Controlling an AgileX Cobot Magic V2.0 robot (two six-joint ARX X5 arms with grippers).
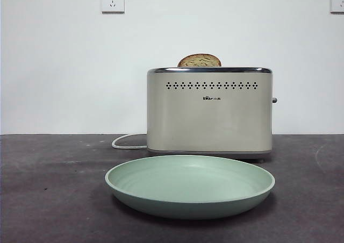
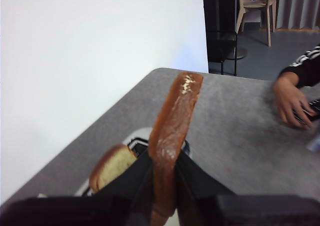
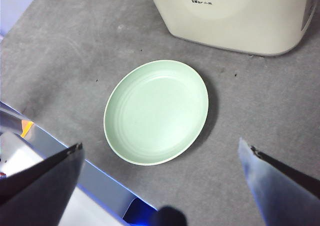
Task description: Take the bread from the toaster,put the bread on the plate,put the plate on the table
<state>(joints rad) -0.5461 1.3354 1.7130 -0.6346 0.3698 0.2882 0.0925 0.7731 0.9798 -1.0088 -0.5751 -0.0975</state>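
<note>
Left wrist view, left gripper (image 2: 164, 186) pinching crusty bread (image 2: 172, 136), right gripper (image 3: 160, 158) spread over smooth round plate (image 3: 156, 111).

A narrower domed slice (image 1: 199, 61) pokes up at the back, a white cord (image 1: 127, 142) trails to one side, and two wall sockets (image 1: 113, 0) sit high above that slice.

White wall (image 1: 64, 65) and two sockets.
One socket (image 1: 113, 0) at eleven o'clock, another (image 1: 337, 0) at one; wooden chair (image 2: 256, 6) on grey floor (image 2: 280, 51) by curtains (image 2: 300, 6).
</note>
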